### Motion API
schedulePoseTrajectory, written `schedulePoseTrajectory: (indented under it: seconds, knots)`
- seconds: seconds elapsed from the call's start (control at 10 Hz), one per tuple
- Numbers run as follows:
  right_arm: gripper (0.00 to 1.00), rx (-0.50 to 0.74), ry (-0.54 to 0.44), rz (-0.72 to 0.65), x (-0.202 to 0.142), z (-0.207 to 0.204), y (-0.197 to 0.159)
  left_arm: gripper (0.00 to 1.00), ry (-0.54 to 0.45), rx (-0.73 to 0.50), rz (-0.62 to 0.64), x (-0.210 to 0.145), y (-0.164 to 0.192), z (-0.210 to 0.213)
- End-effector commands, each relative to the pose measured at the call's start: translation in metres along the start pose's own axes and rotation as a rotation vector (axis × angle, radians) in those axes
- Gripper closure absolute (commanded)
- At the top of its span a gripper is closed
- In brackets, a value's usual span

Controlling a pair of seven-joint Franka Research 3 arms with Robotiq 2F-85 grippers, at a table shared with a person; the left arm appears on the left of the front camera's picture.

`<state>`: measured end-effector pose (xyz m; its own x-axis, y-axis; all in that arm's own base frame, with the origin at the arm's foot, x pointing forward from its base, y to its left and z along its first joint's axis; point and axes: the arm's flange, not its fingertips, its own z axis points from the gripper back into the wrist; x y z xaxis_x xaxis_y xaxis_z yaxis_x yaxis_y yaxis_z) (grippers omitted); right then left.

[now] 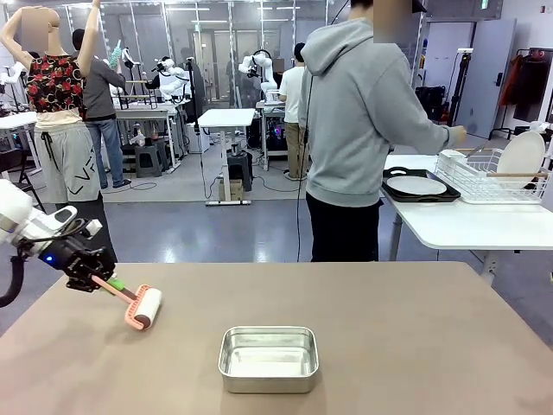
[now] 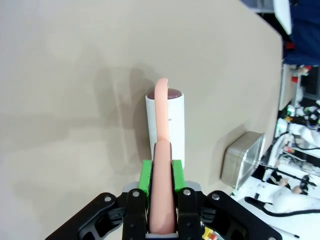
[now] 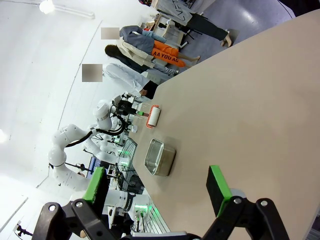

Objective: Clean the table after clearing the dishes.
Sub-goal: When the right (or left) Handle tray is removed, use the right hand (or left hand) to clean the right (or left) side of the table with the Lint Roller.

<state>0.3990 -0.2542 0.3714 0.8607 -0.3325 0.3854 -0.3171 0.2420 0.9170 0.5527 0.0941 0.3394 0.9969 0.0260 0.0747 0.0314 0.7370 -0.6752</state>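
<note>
One black left gripper is clamped on the pink-handled white lint roller, resting on the taupe table. Rolling rightwards risks striking the steel pan. The right gripper gapes, empty.
</note>
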Motion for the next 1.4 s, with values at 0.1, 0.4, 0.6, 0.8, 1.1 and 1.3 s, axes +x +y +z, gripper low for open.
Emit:
schedulePoseTrajectory:
  seconds: [0.1,0.4,0.6,0.8,1.1,1.3]
  knots:
    - [0.00,-0.001,0.006,0.004,0.000,0.000,0.004,0.80,0.004,0.219,0.058,-0.011,0.047,0.019]
    - [0.00,-0.001,0.006,0.004,0.000,0.000,0.004,0.80,0.001,0.328,0.123,-0.024,0.059,0.051]
    - [0.00,-0.001,0.006,0.004,0.000,0.000,0.004,0.80,-0.006,0.377,0.140,-0.031,0.054,0.069]
    - [0.00,-0.001,0.006,0.004,0.000,0.000,0.004,0.80,0.006,0.426,0.132,-0.032,0.038,0.076]
    - [0.00,-0.001,0.006,0.004,0.000,0.000,0.004,0.80,0.024,0.511,0.087,-0.040,-0.017,0.100]
    - [0.00,-0.001,0.006,0.004,0.000,0.000,0.004,0.80,0.017,0.592,0.074,-0.045,-0.053,0.116]
